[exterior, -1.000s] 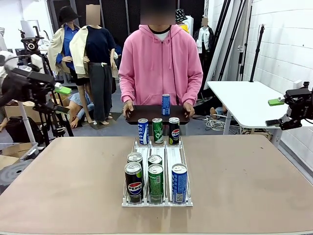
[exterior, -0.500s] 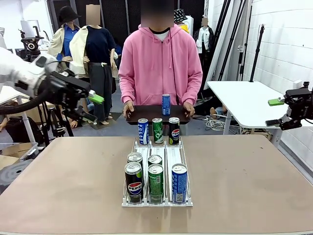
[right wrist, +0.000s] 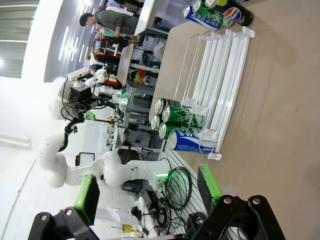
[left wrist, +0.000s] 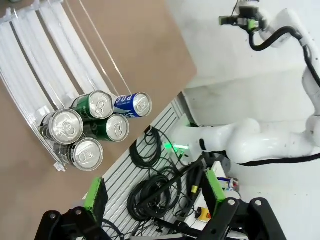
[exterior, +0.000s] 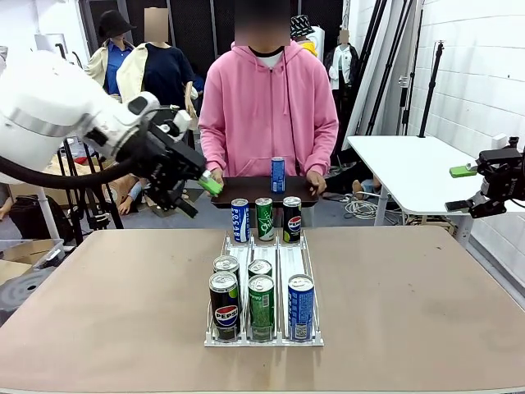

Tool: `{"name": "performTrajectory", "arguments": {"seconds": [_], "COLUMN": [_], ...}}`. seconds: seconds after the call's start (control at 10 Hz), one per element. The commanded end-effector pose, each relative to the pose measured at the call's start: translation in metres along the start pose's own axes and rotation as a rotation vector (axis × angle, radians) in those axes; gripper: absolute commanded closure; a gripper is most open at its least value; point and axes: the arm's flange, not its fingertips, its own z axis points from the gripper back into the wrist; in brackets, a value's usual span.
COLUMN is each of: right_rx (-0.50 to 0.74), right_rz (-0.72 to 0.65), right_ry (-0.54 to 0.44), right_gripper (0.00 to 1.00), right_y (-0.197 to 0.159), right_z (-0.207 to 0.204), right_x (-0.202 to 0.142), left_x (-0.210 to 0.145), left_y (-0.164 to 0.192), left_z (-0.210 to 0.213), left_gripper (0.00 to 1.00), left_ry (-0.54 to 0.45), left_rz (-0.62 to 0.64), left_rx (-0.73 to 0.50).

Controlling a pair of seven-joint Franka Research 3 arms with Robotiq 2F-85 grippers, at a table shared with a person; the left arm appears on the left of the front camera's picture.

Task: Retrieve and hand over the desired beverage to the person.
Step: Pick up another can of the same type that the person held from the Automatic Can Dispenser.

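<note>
A clear rack (exterior: 283,263) in the middle of the table holds cans: black, green and blue ones in front (exterior: 261,305) and blue, green and black ones at the back (exterior: 263,218). The person (exterior: 269,98) in a pink hoodie stands at the far side holding a dark tray (exterior: 238,190) with a blue can (exterior: 278,175) on it. My left gripper (exterior: 198,197) hangs open in the air, left of the back row. In the left wrist view the left gripper (left wrist: 155,190) is empty, with the rack's cans (left wrist: 90,130) ahead. My right gripper (exterior: 466,189) stands open off the table's right side.
A white side table (exterior: 410,164) stands at the back right, under my right arm. In the right wrist view the rack (right wrist: 220,60) lies on the brown tabletop with cans (right wrist: 182,125) at its near end. Wide bare tabletop (exterior: 107,295) lies on both sides of the rack.
My left arm has swung from the far left toward the middle, bringing its open gripper beside the rack's back row. The right arm, cans and person have not moved.
</note>
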Motion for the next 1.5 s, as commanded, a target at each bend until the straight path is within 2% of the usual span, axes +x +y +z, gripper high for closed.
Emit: {"name": "performTrajectory", "arguments": {"seconds": [0.0, 0.3, 0.8, 1.0, 1.4], "right_rx": [-0.003, -0.003, -0.003, -0.003, -0.003], "right_rz": [0.0, 0.0, 0.0, 0.0, 0.0], "right_ry": [-0.011, -0.011, -0.011, -0.011, -0.011], "right_gripper": [0.0, 0.0, 0.0, 0.0, 0.0], "right_y": [-0.002, -0.002, -0.002, -0.002, -0.002], "right_z": [-0.001, -0.001, -0.001, -0.001, -0.001], "right_x": [0.0, 0.0, 0.0, 0.0, 0.0], "left_x": [0.016, 0.027, 0.03, 0.029, 0.028], "left_y": [-0.023, -0.057, -0.078, -0.082, -0.064], "left_z": [-0.025, -0.06, -0.105, -0.125, -0.152], "left_gripper": [0.0, 0.0, 0.0, 0.0, 0.0], "left_ry": [0.043, 0.078, 0.209, 0.241, 0.259], "left_rz": [-0.002, -0.013, 0.027, 0.016, 0.058], "left_rx": [0.102, 0.215, 0.409, 0.446, 0.557]}}
